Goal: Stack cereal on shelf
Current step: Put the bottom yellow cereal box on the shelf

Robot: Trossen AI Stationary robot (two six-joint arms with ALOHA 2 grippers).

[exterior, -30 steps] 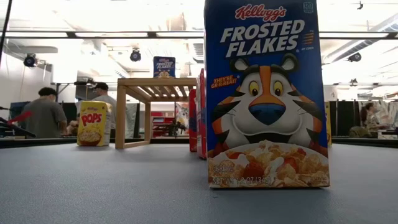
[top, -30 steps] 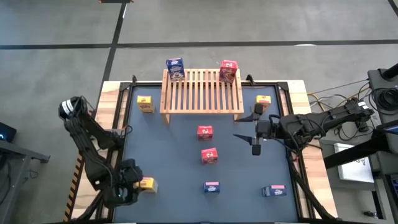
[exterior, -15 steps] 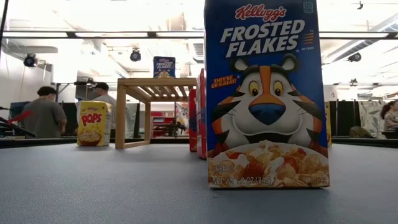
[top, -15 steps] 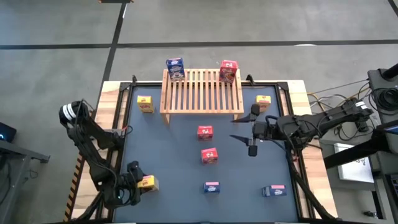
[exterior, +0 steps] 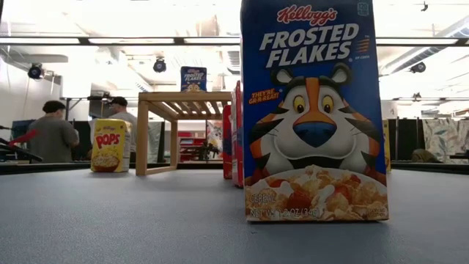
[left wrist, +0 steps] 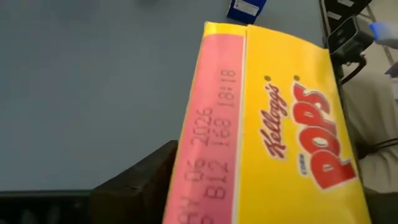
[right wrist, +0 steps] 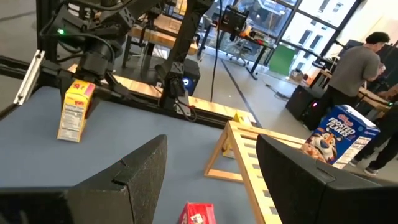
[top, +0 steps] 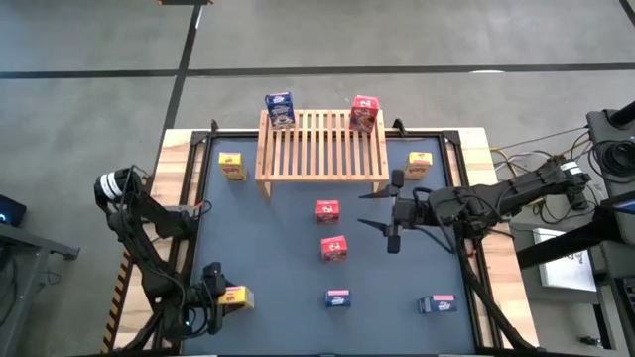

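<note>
We see the left end effector (top: 220, 297) at the near left corner of the table (top: 278, 288), closing on a yellow box (top: 235, 295); its wrist view is filled by that box's Pops front and pink side. The right end effector (top: 382, 210), fingers partly open, hangs over the table right of centre, beside two red boxes (top: 326, 210) standing on the mat. The shelf (top: 322, 147) stands at the far edge with a blue box (top: 280, 108) and a red box (top: 364, 112) on its far corners. Two yellow boxes (top: 230, 165) flank the shelf; two blue boxes (top: 337, 297) lie near the front.
</note>
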